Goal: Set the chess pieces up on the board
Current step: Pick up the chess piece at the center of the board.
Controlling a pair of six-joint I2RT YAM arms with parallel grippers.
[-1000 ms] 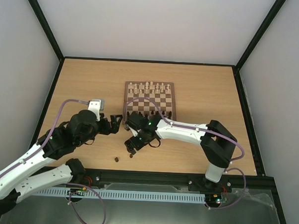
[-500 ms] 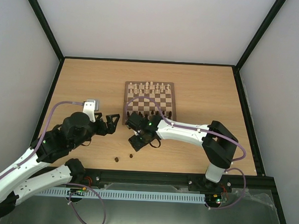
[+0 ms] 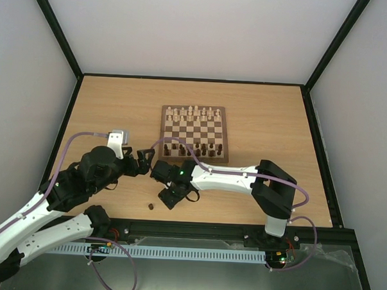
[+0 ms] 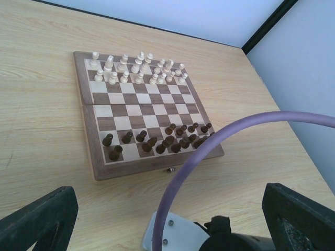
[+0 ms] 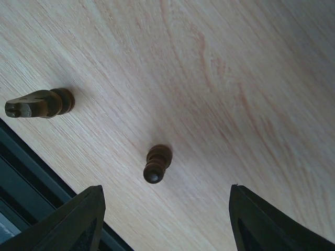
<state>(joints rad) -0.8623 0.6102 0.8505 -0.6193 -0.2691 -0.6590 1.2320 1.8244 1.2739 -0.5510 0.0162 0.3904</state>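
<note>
The board (image 3: 194,133) lies flat near the middle of the bench (image 3: 278,116), with its clasp side toward the near edge. Most of the dark chess pieces (image 3: 195,147) stand on the two rows closest to that edge. In the left wrist view they crowd the right half of those rows, with a few spaced out along the left half. The cream pieces (image 3: 192,113) fill the two far rows.

Two more dark pieces are off the board, on bare wood close to the near edge and left of its middle. In the right wrist view one small piece (image 5: 157,163) seems to stand on its base. A second piece (image 5: 39,103) also stands on its base, closer to the black rail at the bench edge.

The right tool (image 3: 169,196) hangs over the small piece. Its fingers (image 5: 78,219) are spread wide, touching nothing and holding nothing.

The left tool (image 3: 146,162) hovers just off the board's near-left corner. It is also wide and empty, and it points across the board. A purple cable (image 4: 209,151) arcs through its view.
</note>
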